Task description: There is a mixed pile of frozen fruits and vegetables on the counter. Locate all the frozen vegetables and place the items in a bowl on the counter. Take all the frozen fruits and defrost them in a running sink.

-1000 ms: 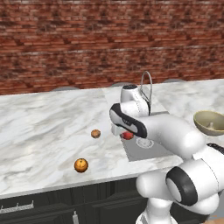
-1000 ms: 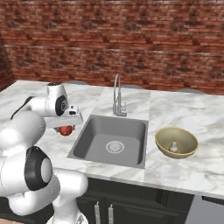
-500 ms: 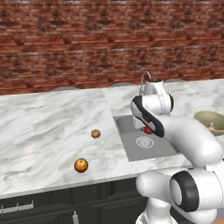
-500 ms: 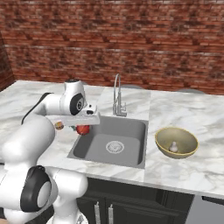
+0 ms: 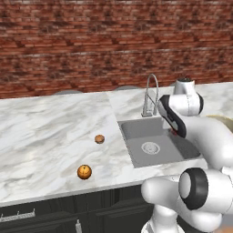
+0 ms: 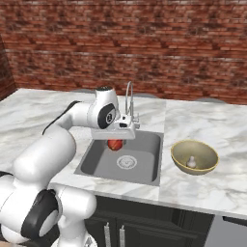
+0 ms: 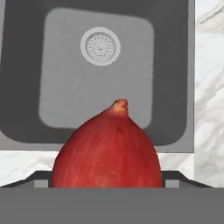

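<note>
You see the gripper (image 6: 115,141) clamped on the red ball (image 6: 115,144) (pointed tip) above the sink (image 6: 144,169) | mushroom (image 6: 191,161) in bowl (image 6: 179,163), right | two orange balls (image 5: 84,171) on counter (image 5: 45,132), left.

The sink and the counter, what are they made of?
The rectangular grey sink looks like brushed steel: even matte grey, with a round metal drain. The white counter looks like polished marble, going by its grey veins. Everything here is rendered, so that is only how it looks.
</note>
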